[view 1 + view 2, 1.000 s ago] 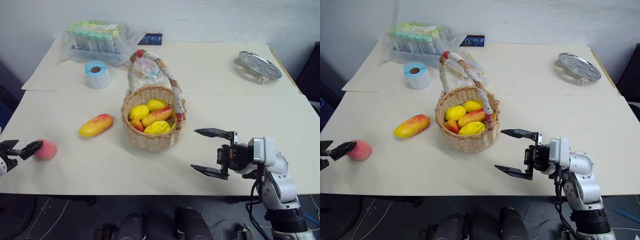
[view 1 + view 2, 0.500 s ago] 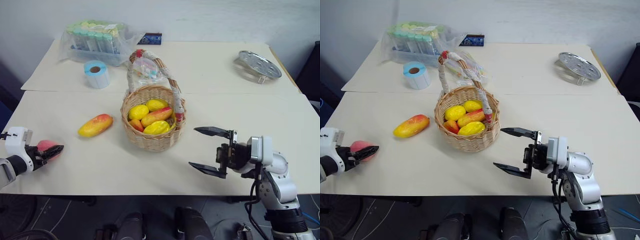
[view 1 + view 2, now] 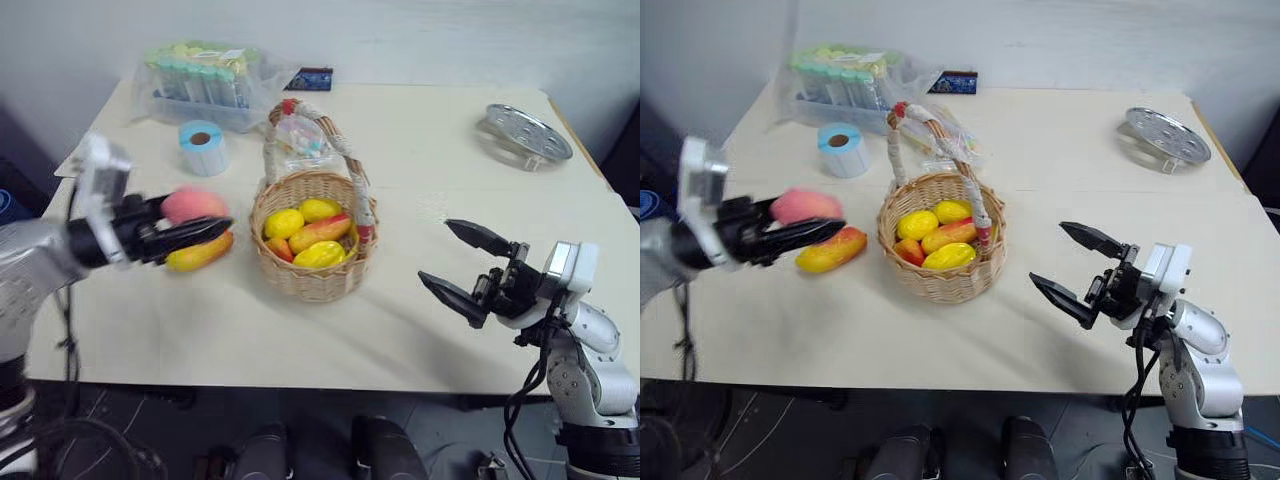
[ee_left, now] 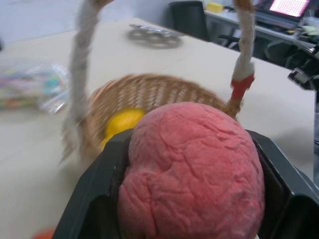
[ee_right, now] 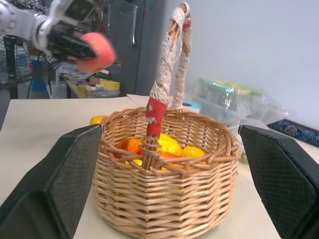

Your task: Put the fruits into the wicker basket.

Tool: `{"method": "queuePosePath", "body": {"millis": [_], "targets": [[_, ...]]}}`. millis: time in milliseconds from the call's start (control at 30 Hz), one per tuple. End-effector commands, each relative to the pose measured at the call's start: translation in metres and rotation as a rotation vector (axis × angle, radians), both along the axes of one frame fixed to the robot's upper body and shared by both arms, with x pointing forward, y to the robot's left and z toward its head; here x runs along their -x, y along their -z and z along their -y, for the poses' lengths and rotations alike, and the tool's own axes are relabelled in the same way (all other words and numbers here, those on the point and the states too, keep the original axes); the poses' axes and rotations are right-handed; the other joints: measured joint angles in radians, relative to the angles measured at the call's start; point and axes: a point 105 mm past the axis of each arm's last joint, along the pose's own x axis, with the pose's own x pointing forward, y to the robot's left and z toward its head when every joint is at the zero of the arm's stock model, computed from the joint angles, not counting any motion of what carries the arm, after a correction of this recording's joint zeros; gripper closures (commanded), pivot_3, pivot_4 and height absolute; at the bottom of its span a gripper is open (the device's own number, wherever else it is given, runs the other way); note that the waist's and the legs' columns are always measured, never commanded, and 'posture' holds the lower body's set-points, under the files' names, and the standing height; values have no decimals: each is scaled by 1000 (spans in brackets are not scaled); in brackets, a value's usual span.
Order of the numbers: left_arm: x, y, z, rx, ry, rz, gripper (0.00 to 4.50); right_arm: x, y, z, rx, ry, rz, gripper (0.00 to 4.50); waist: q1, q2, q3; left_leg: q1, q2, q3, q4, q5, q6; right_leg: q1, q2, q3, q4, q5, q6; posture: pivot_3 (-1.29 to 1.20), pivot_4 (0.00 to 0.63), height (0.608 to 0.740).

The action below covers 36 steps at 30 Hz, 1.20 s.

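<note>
While several fruits [image 3: 311,232] fill the wicker basket [image 3: 313,278], our left gripper [image 3: 190,232] clamps the peach [image 3: 193,204] beside it (mango [image 3: 200,252] remains); right gripper [image 3: 462,268] gapes empty

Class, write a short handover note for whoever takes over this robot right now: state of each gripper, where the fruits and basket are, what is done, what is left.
Left gripper: shut on the peach, held above the table, left of the wicker basket.
Right gripper: open, empty, right of the basket.
Done: several yellow and red fruits lie in the basket.
Left: drop the peach in; then the mango, on the table beside the basket.
</note>
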Motion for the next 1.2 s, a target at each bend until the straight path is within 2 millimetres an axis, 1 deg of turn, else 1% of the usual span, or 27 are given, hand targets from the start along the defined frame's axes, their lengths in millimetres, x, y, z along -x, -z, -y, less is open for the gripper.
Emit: {"method": "queuePosePath", "body": {"millis": [33, 100, 167, 233, 267, 367, 400, 467, 567, 667, 700, 767, 800, 833, 867, 900, 967, 1000, 1067, 1100, 1133, 1200], "targets": [[-30, 8, 24, -70, -52, 8, 1964, 10, -5, -5, -4, -27, 28, 0, -2, 0, 0, 0, 0, 2, 0, 0, 1, 0, 1, 0, 0, 0, 0, 0, 150, 740], [-46, 16, 38, -97, -72, 10, 1964, 10, -4, -5, -4, -20, 36, 0, -4, 0, 0, 0, 0, 3, 0, 1, 1, 0, 3, 0, 0, 0, 1, 0, 150, 740], [-58, 25, 43, -141, -102, 22, 1964, 10, -4, -6, -3, -19, 39, 0, -8, 0, 0, 0, 0, 4, 1, 1, 1, -1, 3, -1, -1, 1, 1, 0, 150, 740], [-63, 28, 45, -146, -109, 25, 1226, 11, -2, -8, 2, -24, 38, 0, -11, 0, 0, 0, 1, 4, 1, 1, 1, -1, 4, -1, -1, 1, 1, 0, 150, 740], [-59, 27, 50, -128, -72, 20, 1015, 12, 0, -10, 4, -29, 37, 0, -13, 0, 0, -1, 1, 4, 1, 1, 1, -2, 4, -1, -1, 1, 1, 0, 150, 740], [-52, 21, 57, -87, -26, 36, 32, 13, 2, -13, 6, -34, 36, 0, -11, 0, 0, -2, 2, 4, 2, 1, 2, -2, 4, -1, -1, 1, 1, 0, 150, 740], [-51, 17, 57, -71, -21, 63, 6, 12, 2, -13, 7, -34, 34, 0, -11, 0, 0, -2, 2, 4, 2, 1, 2, -2, 4, -1, -1, 1, 1, 0, 150, 740], [-44, 8, 49, -30, -13, 100, 6, 11, 2, -14, 14, -37, 36, 0, -11, 0, 0, -2, 2, 3, 3, 1, 2, -2, 3, 0, -1, 1, 2, 0, 150, 740], [-28, 1, 32, -1, 1, 152, 6, 8, 1, -15, 19, -47, 43, 0, -19, 0, 0, -2, 2, 3, 2, 1, 2, -2, 3, 1, -1, 1, 2, 0, 150, 740], [-13, -1, 3, 3, -48, 218, 6, 4, -1, -17, 20, -78, 52, 0, -22, 0, 0, -1, 3, 3, 2, 2, 1, -2, 3, 1, -1, 1, 2, 0, 150, 740], [-7, 1, -11, 2, -84, 233, 6, 4, -2, -18, 21, -94, 59, 0, -21, 0, 0, -1, 3, 3, 2, 2, 1, -2, 2, 1, -1, 1, 2, 0, 150, 740], [19, 9, -58, 23, -216, 249, 6, 7, -4, -24, 24, -154, 86, 0, -27, 0, 0, -2, 3, 3, 2, 1, 1, -2, -1, 1, -1, 1, 1, 0, 150, 740], [32, 14, -76, 32, -285, 244, 6, 8, -5, -27, 28, -176, 100, 0, -35, 0, 0, -1, 4, 3, 1, 1, 1, -2, -2, 2, -2, 1, 1, 0, 150, 740], [44, 20, -90, 46, -336, 227, 6, 8, -5, -30, 28, -192, 110, 0, -40, 0, 0, -1, 4, 3, 0, 1, 1, -2, -3, 3, -2, 1, 1, 0, 150, 740], [51, 24, -96, 55, -362, 214, 6, 8, -5, -31, 28, -199, 115, 0, -40, -1, 1, -2, 4, 1, 0, 1, 1, -2, -3, 2, -2, 0, 1, 0, 150, 740], [60, 31, -108, 68, -431, 192, 6, 10, -4, -36, 24, -221, 125, 0, -37, -1, 1, -2, 4, 0, 0, 1, 1, -2, -3, 1, -2, 0, 1, 0, 150, 740], [80, 52, -133, 64, -578, 132, 6, 15, -3, -49, 23, -270, 157, 0, -31, -1, 1, -2, 4, -1, 1, 0, 1, 0, -4, 0, -4, 0, 1, 0, 150, 740], [87, 59, -141, 55, -627, 112, 6, 17, -3, -53, 21, -282, 169, 0, -28, -1, 1, -1, 3, -1, 1, 0, 2, 2, -5, 1, -4, 0, 1, 0, 150, 740], [109, 77, -175, 128, -811, 71, 6, 21, -4, -62, 23, -317, 195, 0, -20, -1, 1, 0, 3, -2, 1, -3, 2, 2, -6, 1, -6, 0, 1, 0, 150, 740], [117, 83, -186, 156, -878, 63, 6, 23, -4, -65, 27, -329, 203, 0, -18, -1, 1, 0, 3, -1, 1, -3, 2, 2, -6, 1, -8, 0, 1, 0, 150, 740], [128, 92, -199, 161, -947, 38, 6, 25, -5, -68, 34, -345, 217, 0, -16, -2, 0, 0, 3, -2, 2, -4, 2, 2, -6, 1, -9, 0, 1, 0, 150, 740], [139, 104, -208, 122, -1001, 3, 6, 27, -6, -72, 47, -363, 233, 0, -14, -3, 0, 0, 3, -2, 2, -4, 2, 2, -6, 0, -10, 0, 1, 0, 150, 740]]}}
